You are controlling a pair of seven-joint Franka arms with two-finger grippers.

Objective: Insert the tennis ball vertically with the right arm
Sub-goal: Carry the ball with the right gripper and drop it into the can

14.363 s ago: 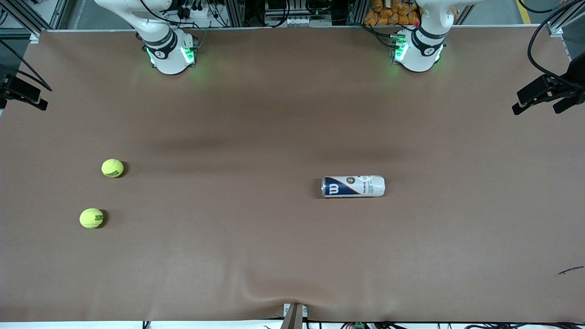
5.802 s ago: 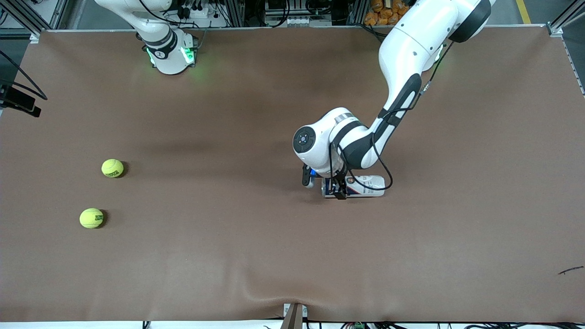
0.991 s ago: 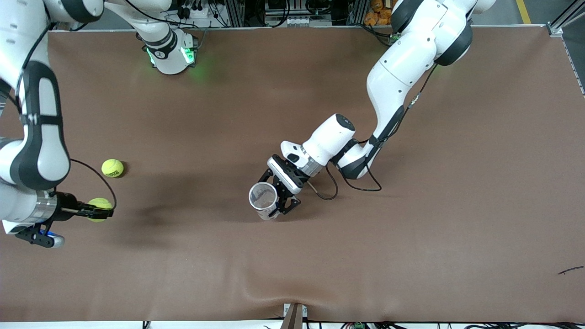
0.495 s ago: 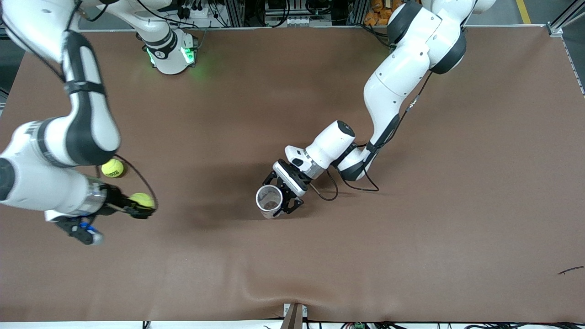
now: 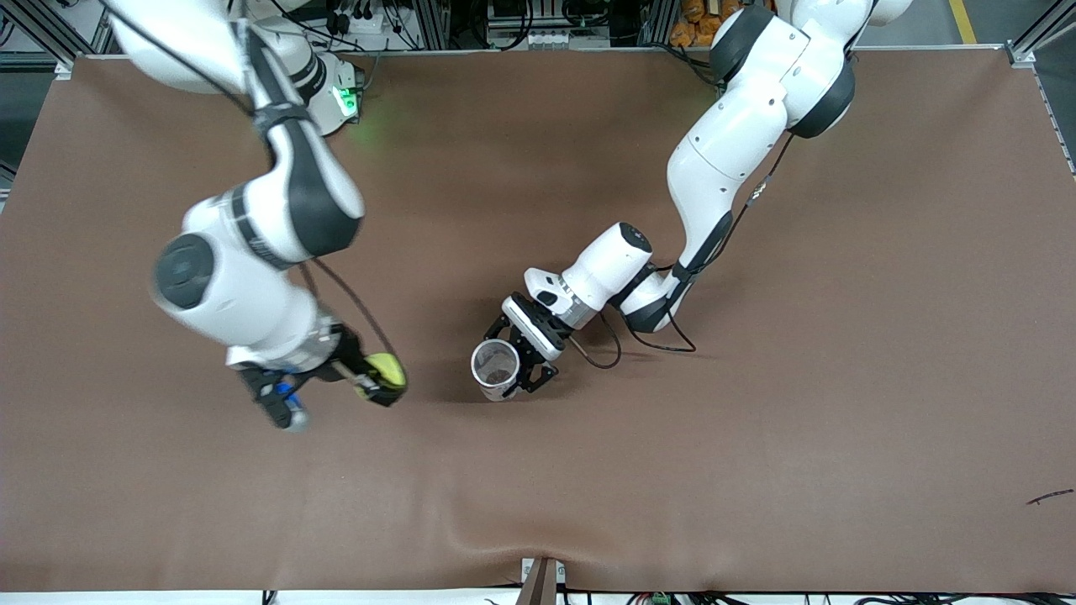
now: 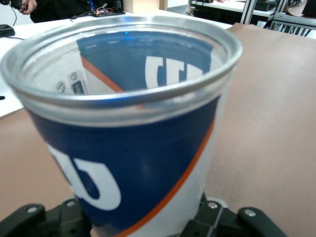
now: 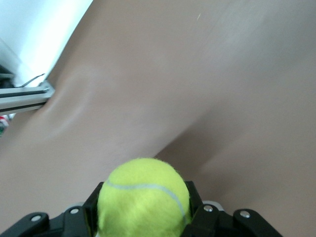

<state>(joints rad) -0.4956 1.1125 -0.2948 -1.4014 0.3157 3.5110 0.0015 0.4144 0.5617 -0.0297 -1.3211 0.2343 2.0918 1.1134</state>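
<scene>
My right gripper (image 5: 378,380) is shut on a yellow-green tennis ball (image 5: 384,368) and holds it above the table, beside the can on the right arm's side. In the right wrist view the ball (image 7: 143,197) sits between the black fingers. My left gripper (image 5: 514,363) is shut on the blue-and-white ball can (image 5: 494,370), which stands upright near the table's middle with its open mouth up. In the left wrist view the can (image 6: 128,148) fills the picture and its silver rim (image 6: 123,94) shows an empty inside.
The brown table mat (image 5: 756,420) spreads wide on all sides. The second tennis ball is hidden by the right arm (image 5: 252,252). A small dark mark (image 5: 1049,497) lies near the left arm's end, close to the front camera.
The right arm has carried the tennis ball from the right arm's end of the table toward the can. The left gripper has taken hold of the lying can and turned it upright.
</scene>
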